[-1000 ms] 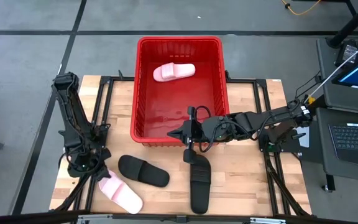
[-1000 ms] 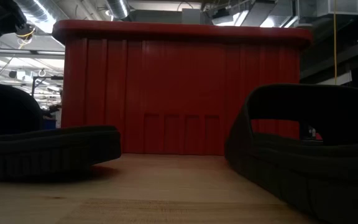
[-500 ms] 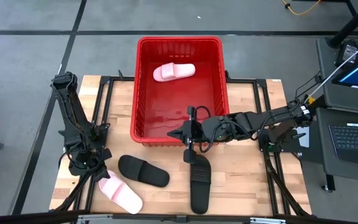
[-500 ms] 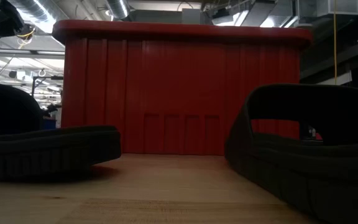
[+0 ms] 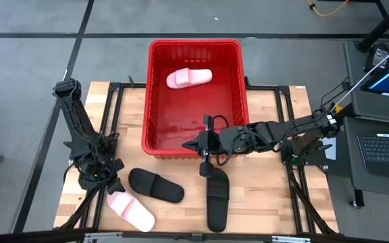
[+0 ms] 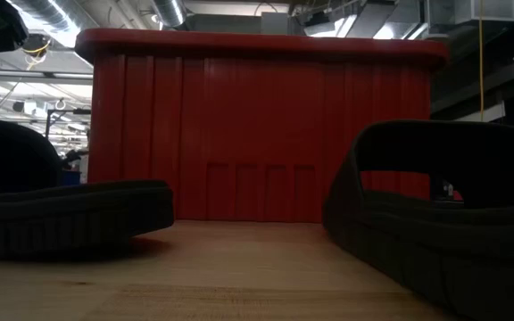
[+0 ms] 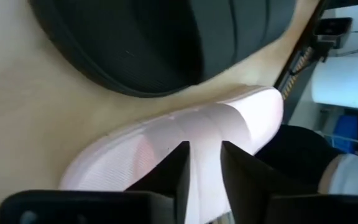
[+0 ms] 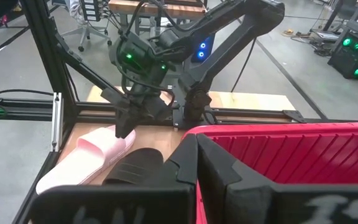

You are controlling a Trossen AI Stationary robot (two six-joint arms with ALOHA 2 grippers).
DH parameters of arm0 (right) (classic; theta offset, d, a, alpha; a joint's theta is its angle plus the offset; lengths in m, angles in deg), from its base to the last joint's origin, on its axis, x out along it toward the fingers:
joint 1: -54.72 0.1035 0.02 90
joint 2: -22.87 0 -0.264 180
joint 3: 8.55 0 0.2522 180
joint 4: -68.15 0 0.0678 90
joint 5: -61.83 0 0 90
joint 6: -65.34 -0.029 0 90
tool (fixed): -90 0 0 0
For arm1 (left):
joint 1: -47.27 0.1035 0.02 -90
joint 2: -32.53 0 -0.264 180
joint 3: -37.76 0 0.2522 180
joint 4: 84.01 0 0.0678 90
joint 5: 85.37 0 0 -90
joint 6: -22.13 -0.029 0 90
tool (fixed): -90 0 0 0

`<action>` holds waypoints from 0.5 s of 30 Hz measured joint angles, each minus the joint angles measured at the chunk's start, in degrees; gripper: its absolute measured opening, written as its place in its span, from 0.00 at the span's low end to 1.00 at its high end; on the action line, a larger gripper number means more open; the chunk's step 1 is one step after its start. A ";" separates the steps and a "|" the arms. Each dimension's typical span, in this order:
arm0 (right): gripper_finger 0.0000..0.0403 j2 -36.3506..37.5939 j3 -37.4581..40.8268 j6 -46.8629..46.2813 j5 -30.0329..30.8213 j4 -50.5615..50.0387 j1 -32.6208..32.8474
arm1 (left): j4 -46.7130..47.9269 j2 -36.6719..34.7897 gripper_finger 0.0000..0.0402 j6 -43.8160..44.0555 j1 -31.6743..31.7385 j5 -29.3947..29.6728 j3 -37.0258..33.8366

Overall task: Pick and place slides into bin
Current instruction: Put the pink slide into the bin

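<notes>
Slides: from above, one pink slide (image 5: 188,77) lies in the bin (image 5: 159,121); another pink slide (image 5: 131,210) and two black slides (image 5: 156,185) remain on the bench (image 5: 262,202). The left gripper (image 5: 107,185) hovers over the pink one. Its wrist view shows the fingers (image 7: 169,173) parted, above the slide, readying a grasp. The right gripper (image 5: 206,150), closed and empty, waits by the bin.

You see wooden table (image 5: 269,196) at frame centre — red bin (image 5: 238,101) on upper middle, two black slides (image 5: 156,185) (image 5: 217,197) lower centre, pale pink slide (image 5: 131,209) lower left, all resting directly on wood.
</notes>
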 joint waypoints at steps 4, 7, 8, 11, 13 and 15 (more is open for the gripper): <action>0.02 0.00 0.00 -0.08 0.00 -0.04 0.00 | 1.84 0.02 0.29 0.39 0.34 -1.22 -0.02; 0.02 0.00 0.00 -0.11 -0.01 -0.04 0.00 | 1.92 0.02 0.33 2.22 0.32 -6.09 -0.02; 0.02 0.00 0.00 -0.11 0.00 -0.07 0.00 | 1.89 0.02 0.34 3.03 0.32 -7.59 -0.02; 0.02 0.00 0.00 -0.11 -0.02 -0.07 -0.02 | 2.48 0.07 0.36 3.66 0.19 -8.55 -0.02; 0.02 0.00 0.00 -0.11 -0.02 -0.09 0.00 | 3.56 0.17 0.37 2.69 0.19 -7.30 -0.02; 0.02 0.00 0.00 -0.11 -0.02 -0.09 0.00 | 5.97 0.66 0.37 3.43 0.19 -6.32 -0.02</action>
